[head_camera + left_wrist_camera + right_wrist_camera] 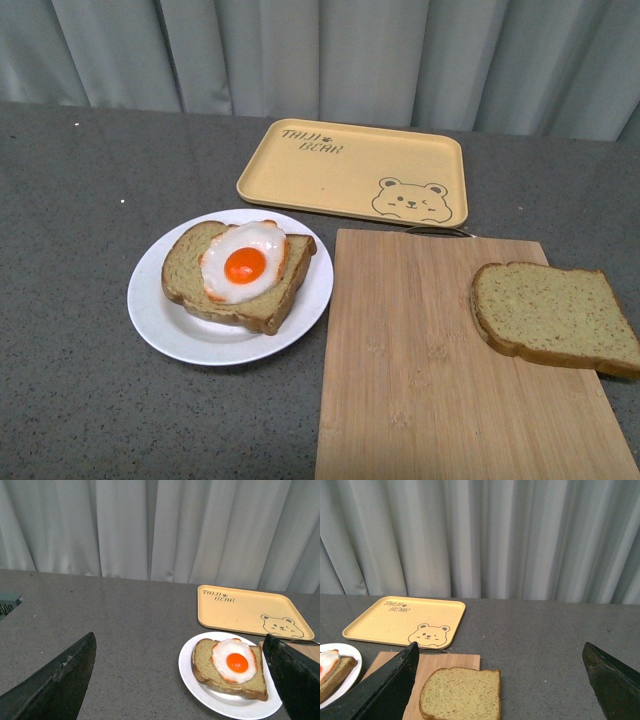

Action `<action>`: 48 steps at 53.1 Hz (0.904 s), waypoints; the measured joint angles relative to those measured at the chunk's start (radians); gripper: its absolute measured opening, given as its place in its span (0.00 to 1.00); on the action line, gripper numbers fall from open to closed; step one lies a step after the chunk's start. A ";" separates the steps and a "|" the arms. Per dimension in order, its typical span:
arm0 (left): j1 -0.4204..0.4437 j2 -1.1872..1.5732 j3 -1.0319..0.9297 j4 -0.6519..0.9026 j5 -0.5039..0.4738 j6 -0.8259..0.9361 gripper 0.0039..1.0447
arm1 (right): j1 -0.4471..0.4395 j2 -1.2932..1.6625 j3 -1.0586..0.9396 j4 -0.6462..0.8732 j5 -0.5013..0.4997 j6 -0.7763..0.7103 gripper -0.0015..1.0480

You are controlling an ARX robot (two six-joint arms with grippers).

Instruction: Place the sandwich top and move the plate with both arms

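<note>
**Top slice not yet placed: the grasp and the shared lift are our weak points**

The sandwich top point(555, 318) lies flat on the wooden cutting board point(420, 400), jutting far over its right edge and well apart from the plate point(150, 320). We judge the first risk to be here. A flat, soft slice gives the fingers little to bite. A pinch could crush or tear it, or push it off the board's edge onto the table point(80, 180).

On the plate, the lower bread slice point(262, 305) carries a fried egg point(245, 262) that sits askew, toward one corner. If we drop the top slice off-centre, we could nudge the egg or leave the stack crooked, and it could then slide when the plate moves.

The plate's rim is low and smooth. With two arms on it, uneven pulls could tilt it or spin it against the board or the yellow tray point(340, 175) close by.

The right gripper point(500, 645) and the left gripper point(179, 640) both hang with fingers spread wide, holding nothing.
</note>
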 joint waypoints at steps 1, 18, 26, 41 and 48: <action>0.000 0.000 0.000 0.000 0.000 0.000 0.94 | 0.000 0.000 0.000 0.000 0.000 0.000 0.91; 0.000 0.000 0.000 0.000 0.000 0.000 0.94 | 0.000 0.000 0.000 0.000 0.000 0.000 0.91; 0.000 0.000 0.000 0.000 0.000 0.000 0.94 | 0.008 0.005 0.000 -0.001 0.029 -0.015 0.91; 0.000 -0.001 0.000 -0.001 0.000 0.000 0.94 | -0.157 0.881 0.150 0.425 0.035 -0.109 0.91; 0.000 -0.001 0.000 -0.001 -0.001 0.000 0.94 | -0.276 1.337 0.341 0.378 -0.243 -0.019 0.91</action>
